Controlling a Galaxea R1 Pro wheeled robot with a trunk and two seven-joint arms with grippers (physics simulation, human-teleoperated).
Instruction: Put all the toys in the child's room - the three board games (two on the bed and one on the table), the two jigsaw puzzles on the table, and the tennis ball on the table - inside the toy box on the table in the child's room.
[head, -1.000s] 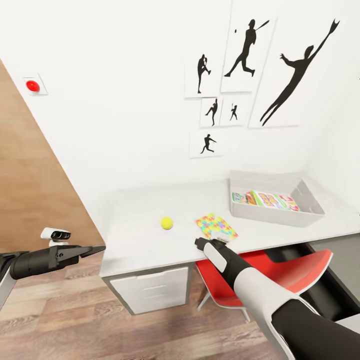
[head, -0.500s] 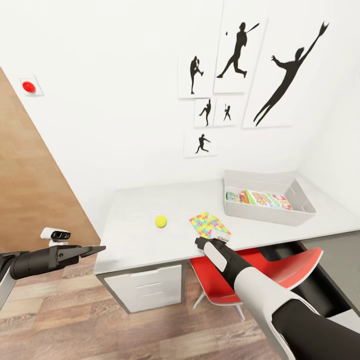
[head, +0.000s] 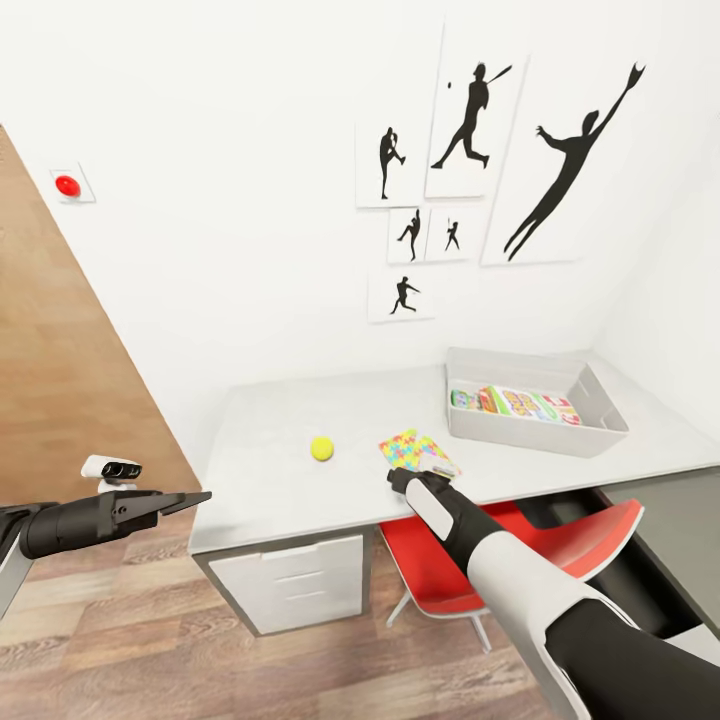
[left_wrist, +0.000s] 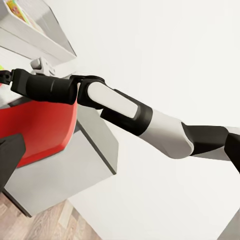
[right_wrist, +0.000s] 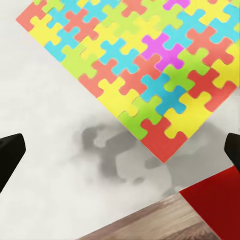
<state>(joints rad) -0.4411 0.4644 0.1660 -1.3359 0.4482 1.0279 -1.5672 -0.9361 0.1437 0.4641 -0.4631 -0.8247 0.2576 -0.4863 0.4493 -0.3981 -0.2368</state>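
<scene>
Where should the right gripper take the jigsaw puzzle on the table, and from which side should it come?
Probably by the corner of the jigsaw puzzle nearest the table's front edge, approached from that front side. It lies flat and thin, so the open right gripper has little edge to pinch.

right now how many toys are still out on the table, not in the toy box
2 visible: the tennis ball mid-table and a jigsaw puzzle near the front edge by the right hand. A second puzzle may lie stacked there.

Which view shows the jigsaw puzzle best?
The right wrist view: the jigsaw puzzle is close, its pieces distinct. The head view shows it small on the table, part hidden by the right gripper.
</scene>
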